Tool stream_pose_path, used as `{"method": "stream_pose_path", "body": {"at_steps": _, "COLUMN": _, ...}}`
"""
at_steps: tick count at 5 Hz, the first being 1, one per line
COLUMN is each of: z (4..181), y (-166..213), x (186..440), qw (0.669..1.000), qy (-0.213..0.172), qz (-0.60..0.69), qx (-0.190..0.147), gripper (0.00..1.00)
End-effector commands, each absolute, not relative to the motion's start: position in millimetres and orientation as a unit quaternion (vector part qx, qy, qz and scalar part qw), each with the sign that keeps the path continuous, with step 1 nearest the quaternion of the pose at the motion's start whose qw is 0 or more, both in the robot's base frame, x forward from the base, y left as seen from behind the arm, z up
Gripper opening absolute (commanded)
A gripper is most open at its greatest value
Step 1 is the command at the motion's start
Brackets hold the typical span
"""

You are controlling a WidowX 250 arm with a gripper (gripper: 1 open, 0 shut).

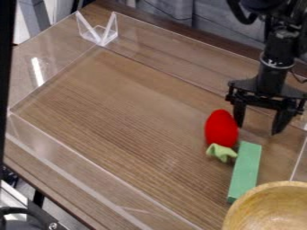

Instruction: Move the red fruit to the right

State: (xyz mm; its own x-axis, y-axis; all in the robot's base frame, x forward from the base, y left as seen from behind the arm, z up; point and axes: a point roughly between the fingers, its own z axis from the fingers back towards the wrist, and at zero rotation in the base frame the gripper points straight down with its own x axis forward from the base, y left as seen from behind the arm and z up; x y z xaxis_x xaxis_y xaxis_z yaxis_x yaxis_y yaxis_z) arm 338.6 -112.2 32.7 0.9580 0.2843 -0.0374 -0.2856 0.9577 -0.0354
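Wood-grain table [108, 108] fills most of what you see, walled along its edges by a low clear barrier, with a small clear folded stand [99, 29] far back at the left. Moving rightward, the surface is bare until you reach the red fruit [221, 128], lying on the wood with its pale green cap pointing toward the near edge. Touching or just beside that cap, on the right, is a flat light green block [249, 172], and below it the rim of a pale wooden bowl [268, 208] cuts into the corner.

Your pincer [265, 115] stands just right of the fruit, pointing down, jaws spread wide and holding nothing; its tips look close to the table.

Watch a few things. The pincer is beside the fruit, not over it, so closing here would catch air, or one finger could clip the rounded body and send it rolling. The fruit is smooth and oval, so an off-centre squeeze may squirt it out. The block sits close enough that a low approach could shove it too. Little room remains at the right before the barrier, so place carefully.
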Motion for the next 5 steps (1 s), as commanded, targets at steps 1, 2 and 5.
{"method": "stream_pose_path", "body": {"at_steps": 1, "z": 64.8, "y": -108, "x": 346, "qw": 0.991, "qy": -0.022, "qz": 0.129, "qx": -0.034, "gripper": 1.0}}
{"method": "stream_pose_path", "body": {"at_steps": 2, "z": 66.0, "y": -105, "x": 345, "qw": 0.993, "qy": -0.019, "qz": 0.114, "qx": -0.031, "gripper": 1.0}}
{"method": "stream_pose_path", "body": {"at_steps": 5, "z": 52.1, "y": -74, "x": 357, "qw": 0.999, "qy": -0.006, "qz": 0.039, "qx": -0.024, "gripper": 1.0}}
